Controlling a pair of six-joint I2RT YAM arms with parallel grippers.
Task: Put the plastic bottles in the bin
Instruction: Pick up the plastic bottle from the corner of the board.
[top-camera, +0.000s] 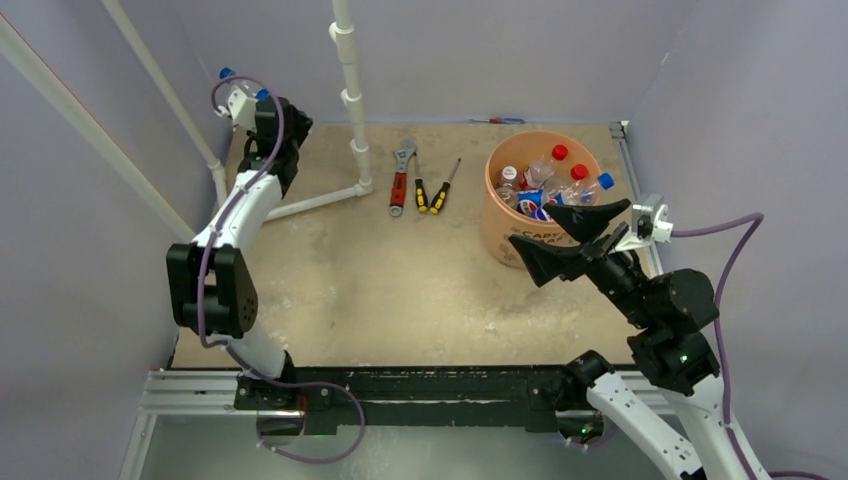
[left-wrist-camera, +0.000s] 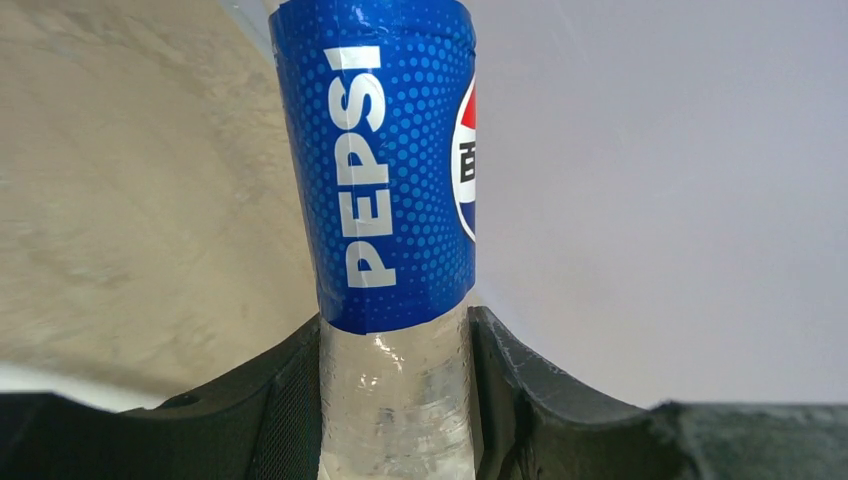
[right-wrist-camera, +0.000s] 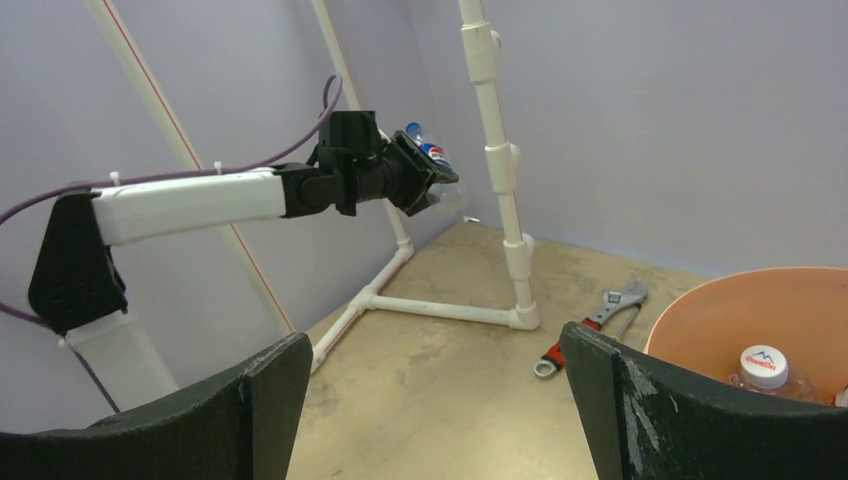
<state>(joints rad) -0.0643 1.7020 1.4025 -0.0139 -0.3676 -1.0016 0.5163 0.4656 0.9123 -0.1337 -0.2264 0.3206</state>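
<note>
Lavender walls close in a sandy, scuffed desk (top-camera: 400, 290). Up at the 10 o'clock corner, raised off the desk, the left end effector (left-wrist-camera: 395, 322) is clamped on the clear lower body of a blue-labelled Pepsi bottle (left-wrist-camera: 390, 200). The orange bin (top-camera: 497, 225) stands at 2 o'clock with several bottles (top-camera: 545, 180) inside, red, blue and white caps showing. The right end effector (right-wrist-camera: 435, 340) hangs just at the bin's 7 o'clock side, fingers spread wide and holding nothing. At 12 o'clock lie a red-handled wrench (top-camera: 401, 175) and two screwdrivers (top-camera: 435, 190), beside a white pipe frame (top-camera: 350, 100).
</note>
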